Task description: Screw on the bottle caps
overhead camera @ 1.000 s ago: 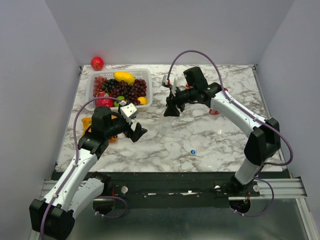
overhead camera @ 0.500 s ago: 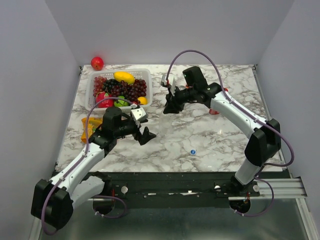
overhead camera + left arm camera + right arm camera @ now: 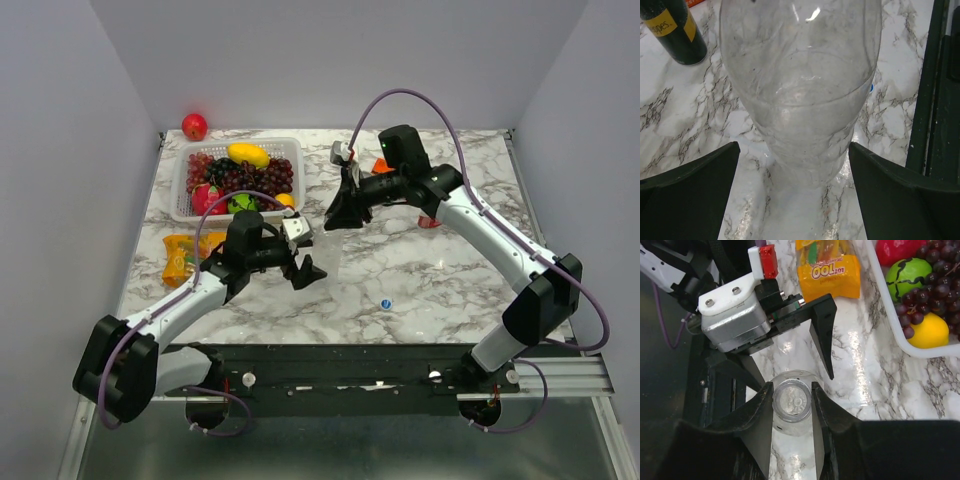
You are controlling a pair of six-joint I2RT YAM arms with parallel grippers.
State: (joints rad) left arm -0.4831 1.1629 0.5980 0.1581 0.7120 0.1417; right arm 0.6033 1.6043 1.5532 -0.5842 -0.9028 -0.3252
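A clear plastic bottle without a label [image 3: 347, 258] stands upright on the marble table [image 3: 440, 280], its mouth uncapped. My right gripper [image 3: 338, 218] reaches in nearly level from the right and is shut on the bottle's neck [image 3: 792, 402], one finger on each side of the open mouth. My left gripper [image 3: 312, 272] is open at the bottle's middle; in the left wrist view the bottle's body [image 3: 800, 85] stands between the wide-apart fingers [image 3: 695, 190] without touching them. The blue cap [image 3: 386, 303] lies on the table to the near right. A small red thing [image 3: 428, 222] peeks out beside the right forearm.
A white basket [image 3: 290, 150] of fruit stands at the back left, a red apple [image 3: 194, 126] behind it. An orange snack packet [image 3: 180, 255] lies left of the left arm. A dark drink can [image 3: 672, 27] stands beyond the bottle. The table's black front rail [image 3: 330, 360] runs along the near edge.
My left arm has swung right until its open fingers flank the bottle's middle. My right gripper has closed on the bottle's neck and risen slightly.
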